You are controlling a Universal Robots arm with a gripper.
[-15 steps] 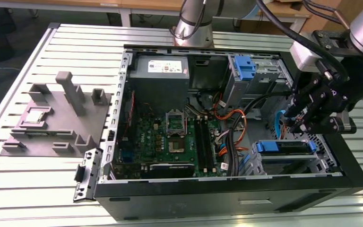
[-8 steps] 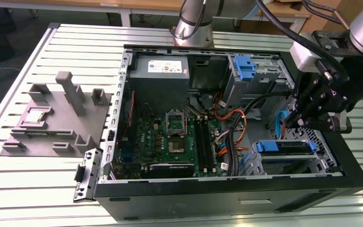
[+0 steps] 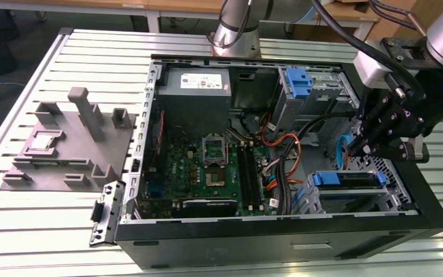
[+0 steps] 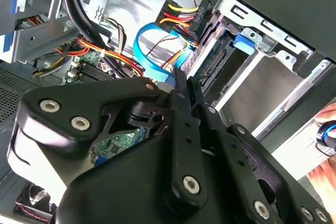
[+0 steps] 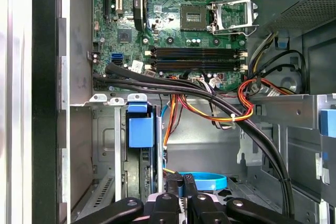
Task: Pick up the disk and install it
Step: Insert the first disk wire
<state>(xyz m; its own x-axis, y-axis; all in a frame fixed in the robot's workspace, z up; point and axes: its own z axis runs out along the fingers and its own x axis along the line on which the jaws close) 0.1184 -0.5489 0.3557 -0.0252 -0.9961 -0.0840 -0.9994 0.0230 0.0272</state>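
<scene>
here we are over the open black steel tower case (image 3: 283, 242), lying on its side on a ribbed aluminium table (image 3: 44, 231). the gripper (image 3: 360, 149), matte black with bolted linkage arms, hangs at the exterior view's right, above the drive cage (image 3: 360, 202). in the second wrist view its two slim fingers (image 4: 181, 95) are nearly closed, with the end of a blue ribbon cable pinched between them. the disk (image 3: 347, 179) sits low at the exterior view's right, slotted into that bare folded-metal cage. its glossy blue plastic bracket faces up, just below the gripper, with a gap between them. in the second wrist view, yellow, red and black wires (image 4: 178, 14) run into a black plug just beside the disk's edge. the green motherboard (image 3: 206, 167) fills the case's middle, the flat blue ribbon cable (image 4: 149, 43) loops near the fingers, and a grey moulded fixture (image 3: 67, 144) rests at the exterior view's left.
</scene>
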